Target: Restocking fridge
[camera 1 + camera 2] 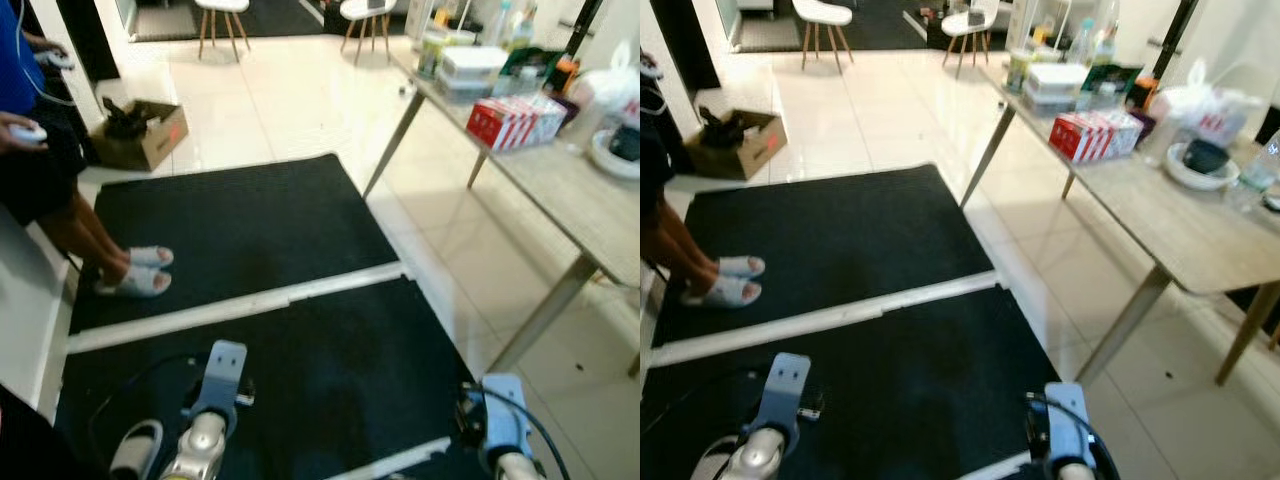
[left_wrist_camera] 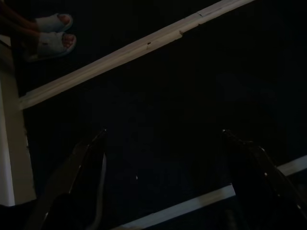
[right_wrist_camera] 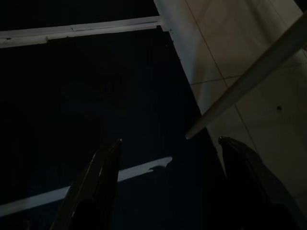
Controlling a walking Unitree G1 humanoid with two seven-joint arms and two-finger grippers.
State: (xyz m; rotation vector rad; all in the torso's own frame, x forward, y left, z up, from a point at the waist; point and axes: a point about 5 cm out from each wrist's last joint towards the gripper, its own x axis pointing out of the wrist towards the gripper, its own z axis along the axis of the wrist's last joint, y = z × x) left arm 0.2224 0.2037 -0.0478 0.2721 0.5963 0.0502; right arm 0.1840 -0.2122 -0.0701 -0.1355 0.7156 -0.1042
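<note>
A long wooden table point(image 1: 1170, 225) stands on my right, loaded with groceries: a red and white carton point(image 1: 1095, 133), stacked clear food containers point(image 1: 1055, 82), bottles point(image 1: 1085, 40), a white plastic bag point(image 1: 1210, 105) and a bowl with a dark object point(image 1: 1203, 160). Both arms hang low over the black floor mats. My left gripper point(image 2: 163, 139) is open above the dark mat, nothing between its fingers. My right gripper point(image 3: 168, 143) is open too, above the mat's edge beside a table leg point(image 3: 249, 81). The wrists appear at the bottom of the eye views: left point(image 1: 215, 385), right point(image 1: 500, 420).
A person in white slippers point(image 1: 135, 270) stands at the left on the far mat, holding controllers point(image 1: 25, 132). A cardboard box point(image 1: 140, 135) sits on the tiles behind. White chairs point(image 1: 225, 15) stand at the back. Pale tape strips point(image 1: 240, 305) divide the black mats point(image 1: 230, 220).
</note>
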